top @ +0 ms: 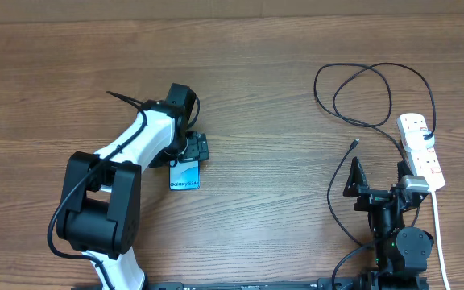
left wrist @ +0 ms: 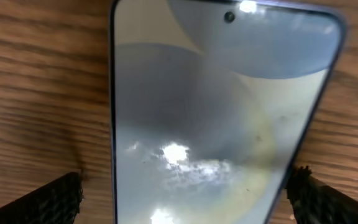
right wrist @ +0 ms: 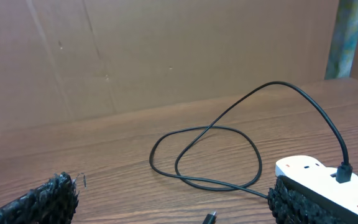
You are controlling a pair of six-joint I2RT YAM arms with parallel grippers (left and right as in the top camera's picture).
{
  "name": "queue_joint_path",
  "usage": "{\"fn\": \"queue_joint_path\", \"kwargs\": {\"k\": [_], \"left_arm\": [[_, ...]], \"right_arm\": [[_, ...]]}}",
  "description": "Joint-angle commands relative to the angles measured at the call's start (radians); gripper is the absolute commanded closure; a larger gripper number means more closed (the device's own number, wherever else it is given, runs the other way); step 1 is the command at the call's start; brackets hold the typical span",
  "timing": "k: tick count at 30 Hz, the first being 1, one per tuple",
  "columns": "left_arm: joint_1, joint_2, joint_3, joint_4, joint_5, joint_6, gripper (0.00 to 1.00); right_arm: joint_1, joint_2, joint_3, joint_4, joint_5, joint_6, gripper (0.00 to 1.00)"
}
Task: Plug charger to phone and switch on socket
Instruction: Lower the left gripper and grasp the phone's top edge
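Phone [top: 185, 175] lies screen up on the counter [top: 280, 201] beneath my left tool [left wrist: 191, 202], its jaws wide to either side. Charger [right wrist: 278, 83] loops beside the socket [top: 421, 153], plugged into it. My right tool [right wrist: 176, 199] hangs wide and empty near the charger's loose tip [top: 354, 144].

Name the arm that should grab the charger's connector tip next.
Right. The open right gripper sits close to the connector tip, beside the socket; the left gripper, also open, hovers over the phone, far off.
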Motion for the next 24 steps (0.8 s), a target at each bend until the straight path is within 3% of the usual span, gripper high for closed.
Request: {"fn": "queue_joint_path", "kwargs": {"k": [1,10,17,24], "left_arm": [[-0.004,0.022,-0.047,0.036,0.041,0.031,0.00],[-0.004,0.043,-0.056,0.047,0.060,0.130,0.00],[-0.004,0.043,-0.056,0.046,0.074,0.123,0.19],[-0.004,0.043,-0.056,0.038,0.087,0.090,0.23]], "right_arm": [[-0.002,-0.012,-0.010,0.006,-0.002,-0.004,0.00],[-0.002,-0.012,-0.010,0.006,-0.002,-0.004,0.00],[-0.002,-0.011,-0.010,0.006,-0.002,-0.004,0.00],[-0.002,-0.011,-0.010,0.006,-0.002,-0.004,0.00]]}}
